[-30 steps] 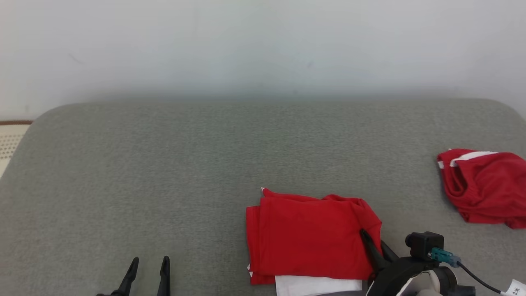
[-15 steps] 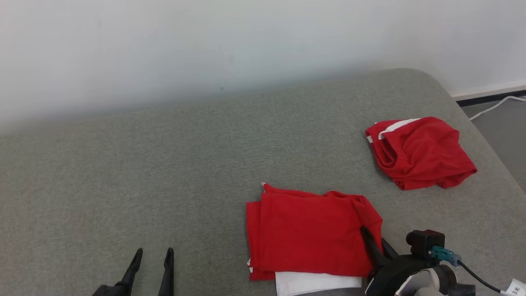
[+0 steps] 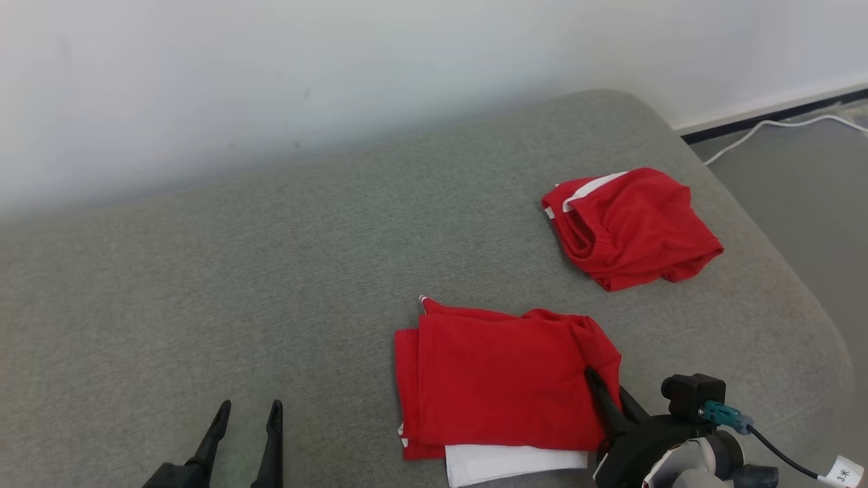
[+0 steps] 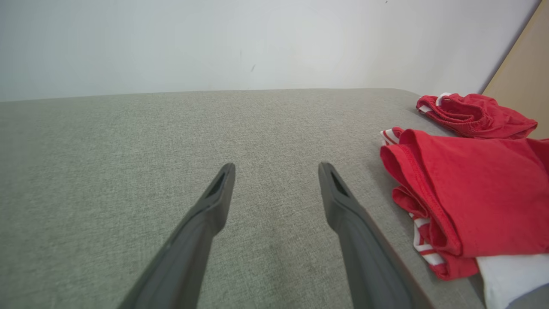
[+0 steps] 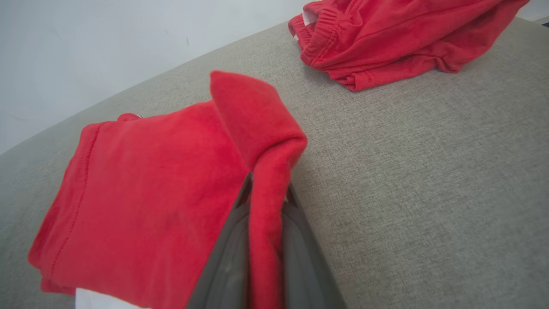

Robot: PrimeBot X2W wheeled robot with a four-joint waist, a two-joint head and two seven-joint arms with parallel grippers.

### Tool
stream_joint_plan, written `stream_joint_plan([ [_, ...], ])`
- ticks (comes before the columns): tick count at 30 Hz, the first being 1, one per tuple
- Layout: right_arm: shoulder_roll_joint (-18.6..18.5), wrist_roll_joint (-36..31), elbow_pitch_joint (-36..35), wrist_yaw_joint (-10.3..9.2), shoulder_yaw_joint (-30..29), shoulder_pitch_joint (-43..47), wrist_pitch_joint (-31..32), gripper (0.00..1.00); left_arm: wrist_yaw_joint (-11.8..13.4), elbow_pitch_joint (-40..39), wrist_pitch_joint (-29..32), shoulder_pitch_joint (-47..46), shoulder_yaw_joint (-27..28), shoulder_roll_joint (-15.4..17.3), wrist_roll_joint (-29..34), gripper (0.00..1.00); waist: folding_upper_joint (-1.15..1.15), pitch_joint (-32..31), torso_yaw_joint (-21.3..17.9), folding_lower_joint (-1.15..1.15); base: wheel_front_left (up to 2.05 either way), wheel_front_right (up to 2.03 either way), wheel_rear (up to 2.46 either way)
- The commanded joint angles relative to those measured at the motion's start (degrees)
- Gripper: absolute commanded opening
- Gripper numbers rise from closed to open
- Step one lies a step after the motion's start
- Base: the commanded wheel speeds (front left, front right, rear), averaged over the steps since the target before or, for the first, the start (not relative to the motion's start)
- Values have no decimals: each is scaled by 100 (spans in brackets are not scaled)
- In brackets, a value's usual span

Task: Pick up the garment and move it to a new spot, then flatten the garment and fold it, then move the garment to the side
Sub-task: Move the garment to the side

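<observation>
We are working on a big grey cushion (image 3: 203,271) with a pale wall (image 3: 339,68) behind it. It is soft and flat, so it is a good place to lay clothes out.

Near our side, a bit right of the middle, lies the red garment (image 3: 502,379), folded into a neat block. We think the folding is done and the last job is under way: moving it to the side.

Farther off, near the right end of the cushion, a second red garment (image 3: 630,227) lies in a loose heap, well apart from ours. That may be where done clothes go, but we cannot be sure.

Our right gripper (image 3: 605,383) is pinching the right edge of the folded garment. The cloth pokes up between its two dark fingers (image 5: 223,266) in a little bump. We guess it grabs the edge so the block can be pulled along. With one pinch, the floppy layers could slip open.

Our left gripper (image 4: 276,169) hangs over bare cushion to the left, spread wide, holding nothing. It is out of the way there.

A small white part (image 3: 508,464) peeks out under the near edge of the fold.
</observation>
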Motion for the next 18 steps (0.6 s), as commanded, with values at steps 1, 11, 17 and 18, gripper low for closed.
stream_joint_plan([
  [1, 16, -21, -10, -7, 4, -18, -2, 0, -3, -18, -1, -74, 7, 5, 60, 100, 0, 57, -172, 0, 0, 0, 0],
  [11, 89, -44, -23, -7, -7, -28, -2, 0, -30, -112, -1, -113, 56, 5, 68, 100, 0, 167, -606, 0, 0, 0, 0],
  [17, 81, -108, -46, -7, -80, -78, -2, 0, -43, -163, -1, -274, -21, 4, -82, 100, 0, 328, -691, 0, 0, 0, 0],
  [18, 71, -153, -51, -7, -98, -116, -2, 0, -44, -165, -1, -297, -44, 3, -72, 100, 0, 353, -671, 0, 0, 0, 0],
])
